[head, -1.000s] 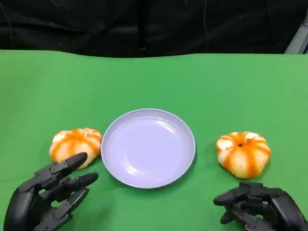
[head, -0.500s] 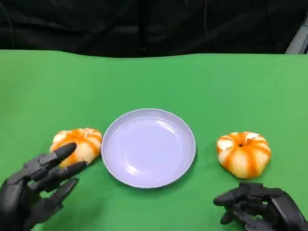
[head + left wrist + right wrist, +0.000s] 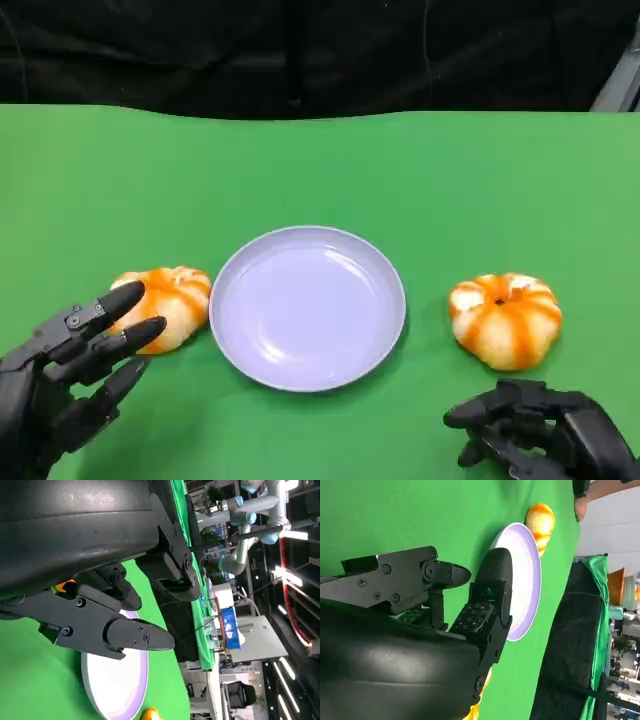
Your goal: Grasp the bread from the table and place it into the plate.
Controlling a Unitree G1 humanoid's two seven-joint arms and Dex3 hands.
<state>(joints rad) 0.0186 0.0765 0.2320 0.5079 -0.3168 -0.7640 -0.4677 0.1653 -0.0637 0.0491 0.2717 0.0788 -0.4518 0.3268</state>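
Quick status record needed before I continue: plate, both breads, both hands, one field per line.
plate: lavender, centre of the green table, nothing on it
left bread: on the table beside the plate's left rim
right bread: on the table, apart from the plate's right rim
left hand: fingers spread, tips raised well above the table, holding nothing
right hand: low near the right bread, holding nothing
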